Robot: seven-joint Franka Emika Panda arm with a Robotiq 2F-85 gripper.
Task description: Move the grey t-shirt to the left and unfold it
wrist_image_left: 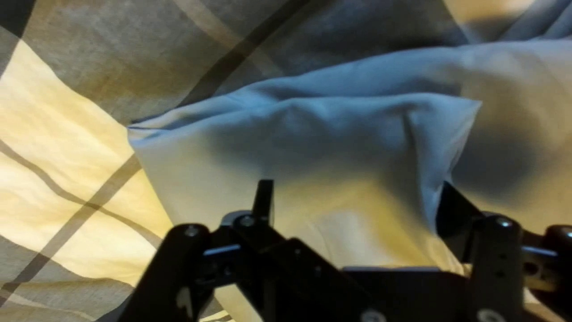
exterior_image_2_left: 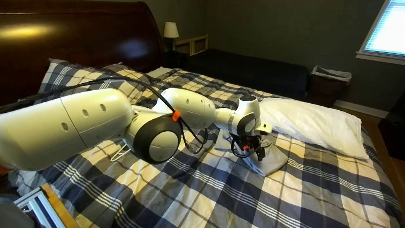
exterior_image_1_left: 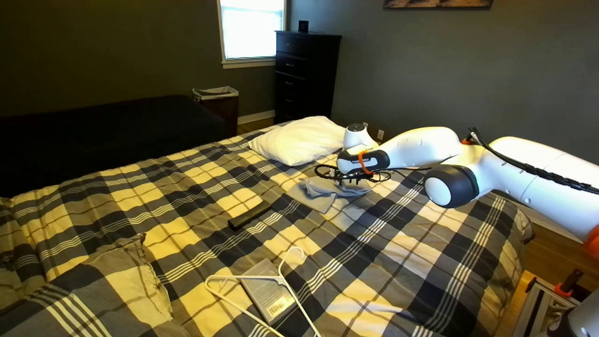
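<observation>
The grey t-shirt [exterior_image_1_left: 318,201] lies bunched and partly folded on the plaid bedspread, beside the white pillow. It also shows in an exterior view [exterior_image_2_left: 274,161], partly hidden behind the gripper and arm. In the wrist view the t-shirt [wrist_image_left: 295,143] fills the middle, with a raised fold and a pointed corner. My gripper [wrist_image_left: 355,197] is open over the cloth, its two fingers wide apart. The right finger is against or very near an upright fold; I cannot tell whether they touch. The gripper shows low over the t-shirt in both exterior views [exterior_image_1_left: 354,180] [exterior_image_2_left: 253,152].
A puffy white pillow [exterior_image_1_left: 299,140] lies close to the t-shirt and gripper. A dark bar [exterior_image_1_left: 249,215], a white hanger [exterior_image_1_left: 248,278] and a flat grey box [exterior_image_1_left: 264,285] lie on the plaid bedspread [exterior_image_1_left: 388,252]. Plaid pillows [exterior_image_2_left: 72,74] rest at the headboard.
</observation>
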